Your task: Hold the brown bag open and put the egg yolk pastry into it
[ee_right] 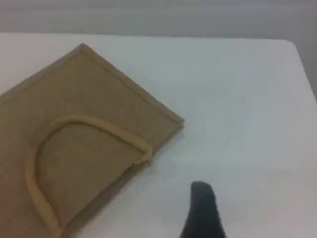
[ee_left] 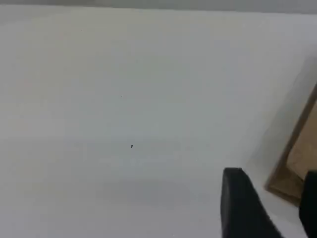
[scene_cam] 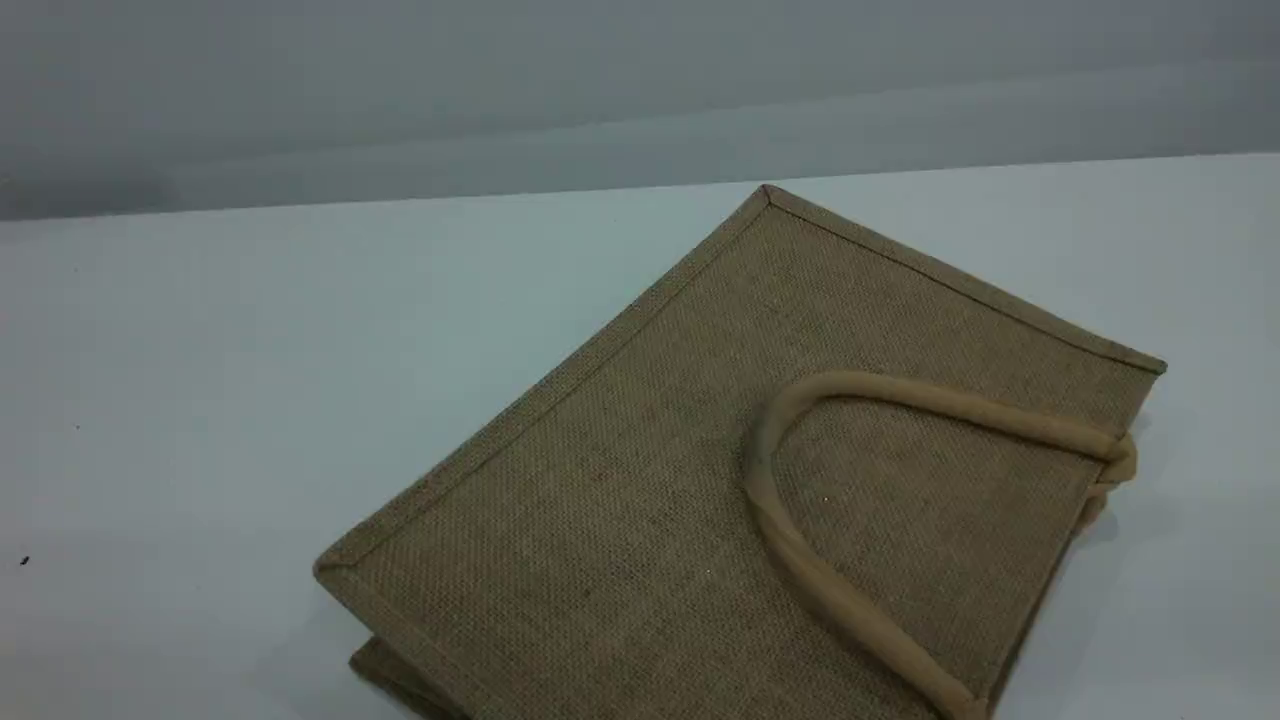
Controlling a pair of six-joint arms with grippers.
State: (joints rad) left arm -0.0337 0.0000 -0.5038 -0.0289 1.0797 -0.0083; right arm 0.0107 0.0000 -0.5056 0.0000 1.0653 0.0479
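Observation:
The brown bag [scene_cam: 650, 480] lies flat on the white table, right of centre, with one beige loop handle [scene_cam: 950, 405] folded onto its upper face. No arm shows in the scene view. In the left wrist view my left gripper [ee_left: 272, 176] hovers over bare table with a gap between its two dark fingers and nothing in it; a corner of the bag [ee_left: 302, 158] lies just beyond. The right wrist view shows the bag [ee_right: 84, 114] and its handle [ee_right: 94, 121] to the left of my right gripper's single visible fingertip [ee_right: 200, 193], which touches nothing. The egg yolk pastry is out of view.
The white table [scene_cam: 200, 400] runs left of the bag to a far edge against a grey wall. In the right wrist view the table's right edge [ee_right: 304, 64] is close. A tiny dark speck [scene_cam: 24, 560] sits at the far left.

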